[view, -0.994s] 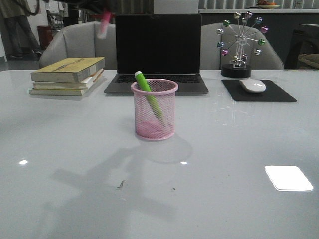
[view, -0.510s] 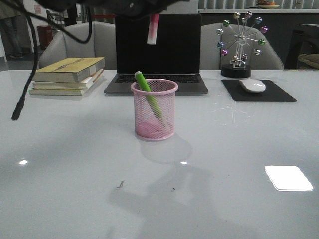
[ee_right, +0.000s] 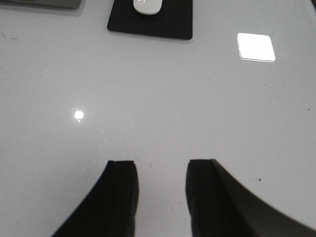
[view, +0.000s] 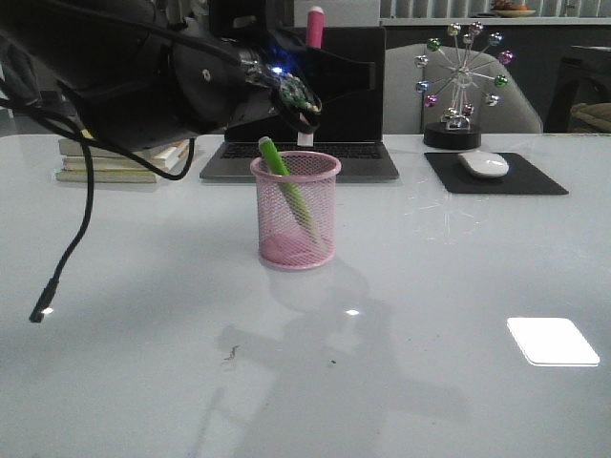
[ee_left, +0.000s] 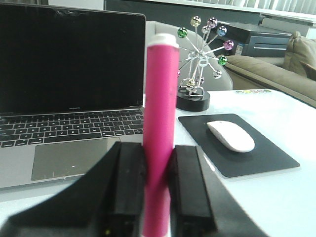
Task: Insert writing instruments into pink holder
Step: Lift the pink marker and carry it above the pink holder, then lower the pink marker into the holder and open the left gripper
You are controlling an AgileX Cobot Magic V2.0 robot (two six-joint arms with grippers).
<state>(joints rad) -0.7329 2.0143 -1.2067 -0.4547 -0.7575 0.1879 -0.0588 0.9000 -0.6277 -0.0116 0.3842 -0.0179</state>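
Note:
The pink holder point(view: 296, 212) stands mid-table with the green marker point(view: 284, 181) leaning inside it, top poking over the rim. My left gripper point(view: 307, 91) hovers just above the cup, shut on the magenta marker point(view: 314, 27), which it holds upright. The marker's pale lower end point(view: 304, 140) hangs a little above the rim. In the left wrist view the magenta marker point(ee_left: 160, 108) is pinched between the black fingers point(ee_left: 131, 173) of the left gripper point(ee_left: 158, 148). My right gripper point(ee_right: 160, 165) is open over bare table and out of the front view.
A laptop point(view: 358, 153) sits open behind the cup, with stacked books point(view: 105, 170) to its left. On the right are a white mouse point(view: 484, 164) on a black pad point(view: 535, 179) and a ferris-wheel desk toy point(view: 463, 81). A cable point(view: 67, 258) dangles from the left arm.
My left arm has come down and to the right with the magenta marker, from high on the left to just above the holder. The holder and green marker have not moved.

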